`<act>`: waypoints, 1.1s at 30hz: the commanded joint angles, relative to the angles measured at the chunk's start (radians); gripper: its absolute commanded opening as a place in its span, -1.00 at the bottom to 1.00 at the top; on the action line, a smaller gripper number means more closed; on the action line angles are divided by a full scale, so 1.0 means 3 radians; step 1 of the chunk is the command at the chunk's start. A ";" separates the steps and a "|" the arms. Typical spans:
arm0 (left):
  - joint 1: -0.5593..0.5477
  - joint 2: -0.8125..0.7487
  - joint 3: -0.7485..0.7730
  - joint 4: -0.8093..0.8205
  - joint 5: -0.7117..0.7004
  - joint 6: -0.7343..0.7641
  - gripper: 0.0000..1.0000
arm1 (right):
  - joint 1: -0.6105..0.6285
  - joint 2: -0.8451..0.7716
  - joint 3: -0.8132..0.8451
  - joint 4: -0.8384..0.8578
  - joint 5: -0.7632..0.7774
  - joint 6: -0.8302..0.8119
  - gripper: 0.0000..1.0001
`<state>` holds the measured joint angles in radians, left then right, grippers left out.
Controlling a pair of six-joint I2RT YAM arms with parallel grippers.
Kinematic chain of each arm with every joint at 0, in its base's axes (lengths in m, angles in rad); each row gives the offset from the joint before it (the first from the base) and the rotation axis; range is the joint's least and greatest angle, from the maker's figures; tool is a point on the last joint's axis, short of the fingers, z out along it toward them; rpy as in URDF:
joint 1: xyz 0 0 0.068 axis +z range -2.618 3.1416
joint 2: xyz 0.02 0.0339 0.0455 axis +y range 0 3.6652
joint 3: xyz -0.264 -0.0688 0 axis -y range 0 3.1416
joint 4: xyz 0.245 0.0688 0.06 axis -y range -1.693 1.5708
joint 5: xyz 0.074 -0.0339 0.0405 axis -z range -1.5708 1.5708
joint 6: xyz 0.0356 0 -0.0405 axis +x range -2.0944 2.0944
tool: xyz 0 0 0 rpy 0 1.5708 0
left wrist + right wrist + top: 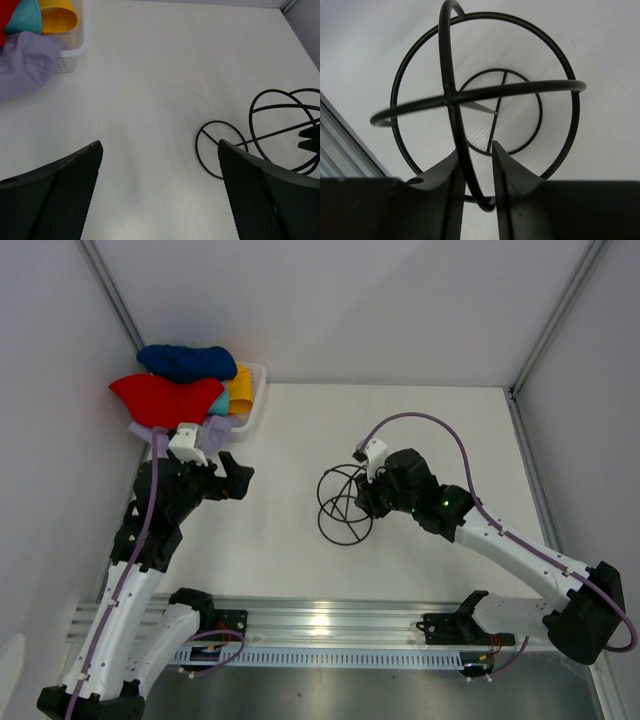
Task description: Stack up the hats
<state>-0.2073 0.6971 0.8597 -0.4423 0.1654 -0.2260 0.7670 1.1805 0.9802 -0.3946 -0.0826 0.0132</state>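
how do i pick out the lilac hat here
At the table's far left corner stands a white slatted plastic basket heaped with soft fabric bucket hats. The lilac hat spills over the basket's near edge, lowest of the pile and the only pale purple one.

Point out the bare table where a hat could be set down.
Widest bare patch: the far table between the basket and the right wall, beyond the wire stand. Also bare: the strip between the left end effector and the stand. Crowded: the far-left corner, heaped with hats.
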 commanded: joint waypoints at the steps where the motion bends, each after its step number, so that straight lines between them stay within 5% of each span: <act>1: -0.0009 -0.0003 0.0013 -0.0014 -0.0030 0.0053 0.99 | 0.0026 -0.0054 0.0056 -0.0024 0.0005 -0.0029 -0.38; 10: -0.0009 0.0094 0.0125 -0.0095 -0.0188 -0.0059 0.99 | 0.0026 -0.0151 0.0301 -0.0177 -0.0032 0.0115 0.14; 16: -0.0009 0.0350 0.0447 -0.0335 -0.0520 -0.0376 0.99 | 0.0021 -0.0437 0.0736 -0.0550 0.0285 0.0120 0.99; 24: 0.0215 0.1187 0.1306 -0.0780 -0.1231 -0.0719 0.99 | -0.0525 -0.0586 0.0828 -0.0516 0.0889 0.0273 0.99; 28: 0.0609 0.1556 0.1674 -0.0822 -0.1180 -0.1005 0.99 | -0.1516 -0.0178 0.0874 -0.0118 0.0241 0.0584 0.99; 33: 0.1099 0.2031 0.1879 -0.0505 -0.1088 -0.1092 0.99 | -0.1718 0.0242 0.0829 0.0410 -0.0108 0.0841 0.99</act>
<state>0.0650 1.2446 1.3693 -0.6437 -0.1566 -0.5007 0.2592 1.2186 1.2232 -0.4091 -0.0219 0.1905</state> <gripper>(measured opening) 0.994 0.993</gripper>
